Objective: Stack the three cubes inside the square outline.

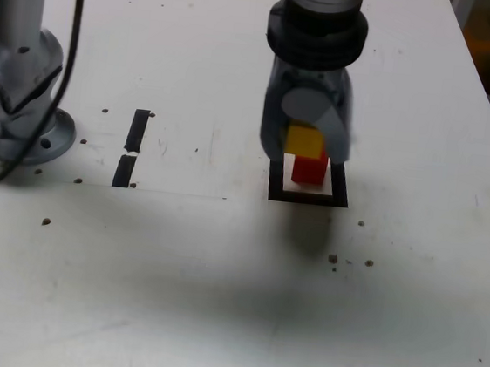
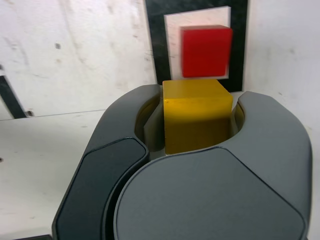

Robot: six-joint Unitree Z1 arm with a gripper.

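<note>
**Yellow cube held over the red one**

The arm (image 1: pixel 319 25) comes down from the top of the exterior view, its wrist pointing steeply at the desk (image 1: pixel 215 303) and the gripper (image 1: pixel 306 142) hanging right above the square outline (image 1: pixel 307 196). The jaws are closed tight on the yellow cube (image 2: pixel 196 117), one on each side of it, as the wrist view shows plainly.

The red cube (image 1: pixel 309 170) sits on the white centre of the outline. In the exterior view the yellow cube appears directly above the red one, its underside at or close to the red top; whether they touch I cannot tell.

Count: one yellow cube, one red cube, one square outline. Two short black strips (image 1: pixel 132 148) lie end to end on the desk, well apart from the outline toward the exterior view's left.
</note>
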